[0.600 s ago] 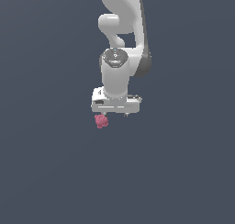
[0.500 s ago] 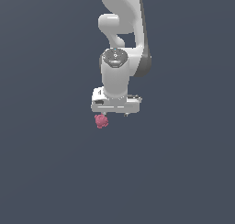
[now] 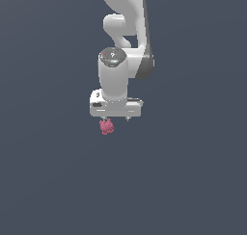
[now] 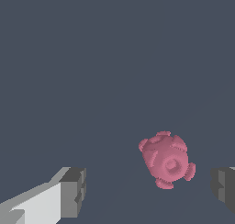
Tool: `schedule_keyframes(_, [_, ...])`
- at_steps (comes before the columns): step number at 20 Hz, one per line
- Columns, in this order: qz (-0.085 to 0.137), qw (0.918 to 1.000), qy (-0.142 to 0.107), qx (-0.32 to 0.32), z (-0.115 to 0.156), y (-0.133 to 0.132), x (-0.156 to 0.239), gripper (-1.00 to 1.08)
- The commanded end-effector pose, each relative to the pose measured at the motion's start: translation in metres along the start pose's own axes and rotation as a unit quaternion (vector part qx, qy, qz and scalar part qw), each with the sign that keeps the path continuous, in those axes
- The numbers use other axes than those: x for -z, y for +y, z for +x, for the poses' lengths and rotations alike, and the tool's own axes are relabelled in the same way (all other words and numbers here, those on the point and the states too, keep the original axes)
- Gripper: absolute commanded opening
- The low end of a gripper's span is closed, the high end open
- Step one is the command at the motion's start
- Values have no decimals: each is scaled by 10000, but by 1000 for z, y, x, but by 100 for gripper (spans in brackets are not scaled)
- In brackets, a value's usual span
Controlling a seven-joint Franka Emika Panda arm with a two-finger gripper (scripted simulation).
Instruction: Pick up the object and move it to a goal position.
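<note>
Wrist view: the pink blob (image 4: 166,160) sits between the two spread fingers, off-centre.

The gripper (image 4: 149,193) is open wide and holds nothing; one grey fingertip (image 4: 73,192) shows well apart from the blob, the other (image 4: 224,187) lies nearer to it, with a gap on both sides. The blob is roundish and knobbly, with no clear long axis, so the closing direction matters little. In the exterior view it (image 3: 106,126) lies just under the white hand (image 3: 116,117), toward the exterior view's left end of it. The plain dark floor (image 3: 193,181) shows no edges or corners. Whether the fingers already reach down around the blob cannot be told; a small sideways shift would likely centre it before closing.
</note>
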State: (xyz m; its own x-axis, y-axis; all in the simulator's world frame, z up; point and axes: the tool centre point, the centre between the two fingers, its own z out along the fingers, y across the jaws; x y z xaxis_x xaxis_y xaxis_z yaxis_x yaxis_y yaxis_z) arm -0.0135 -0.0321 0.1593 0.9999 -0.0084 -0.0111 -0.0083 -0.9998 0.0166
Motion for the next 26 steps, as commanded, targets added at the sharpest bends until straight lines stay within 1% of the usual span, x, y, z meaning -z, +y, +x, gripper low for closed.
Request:
schedule_keyframes(1, [-1, 10000, 1, 5, 0, 1, 0, 100])
schedule_keyframes(7, [0, 10000, 2, 50, -1, 2, -1, 100])
schedule_keyframes(13, [5, 9996, 6, 277, -4, 8, -9, 100])
schedule_keyframes(20, [20, 9970, 18, 773, -12, 23, -27, 100])
schedule_keyframes(26, [40, 9907, 37, 1357, -22, 39, -46, 100])
